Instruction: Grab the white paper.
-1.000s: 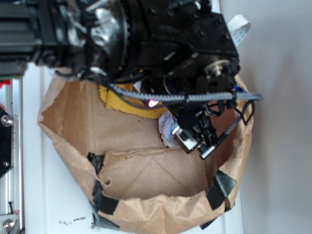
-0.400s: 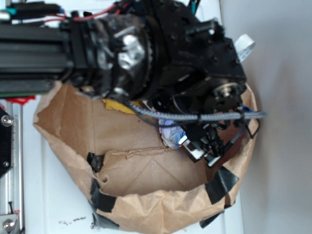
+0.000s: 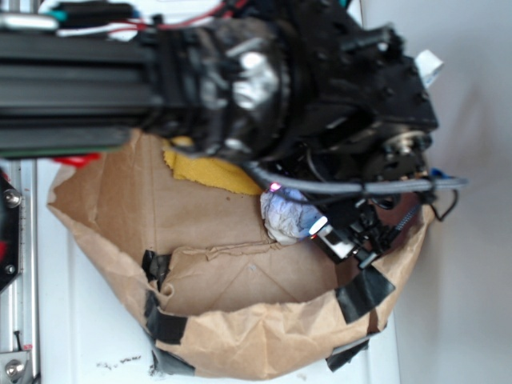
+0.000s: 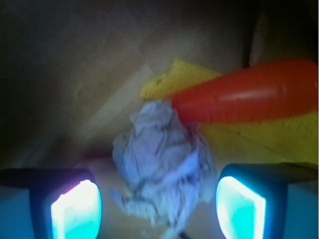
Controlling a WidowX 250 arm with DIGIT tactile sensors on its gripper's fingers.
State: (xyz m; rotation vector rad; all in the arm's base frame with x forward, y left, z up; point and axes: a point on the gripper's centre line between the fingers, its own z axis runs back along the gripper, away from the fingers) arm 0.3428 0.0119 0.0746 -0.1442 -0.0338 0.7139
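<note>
The gripper (image 4: pixel 158 206) is spread wide open, with one glowing blue-green finger (image 4: pixel 76 210) on each side. Right between the two fingers sits the white paper (image 4: pixel 162 167), a lumpy, crinkled ball. There is a gap on each side, so the fingers do not touch the ball. It is not pinched.

Just behind the ball lies an orange toy carrot (image 4: pixel 246 92). Its thin tip points at the top of the ball and looks like it touches it. Under the carrot is a yellow cloth (image 4: pixel 259 137), spread flat on the brown floor.

In the outside view, the black gripper (image 3: pixel 340 236) reaches down into a big brown paper bag (image 3: pixel 240 336). The white paper (image 3: pixel 286 216) shows just beside it, near the right wall of the bag. A bit of the yellow cloth (image 3: pixel 204 168) peeks out from under the big black arm (image 3: pixel 264 80). Black tape (image 3: pixel 364 292) holds the rim of the bag.
</note>
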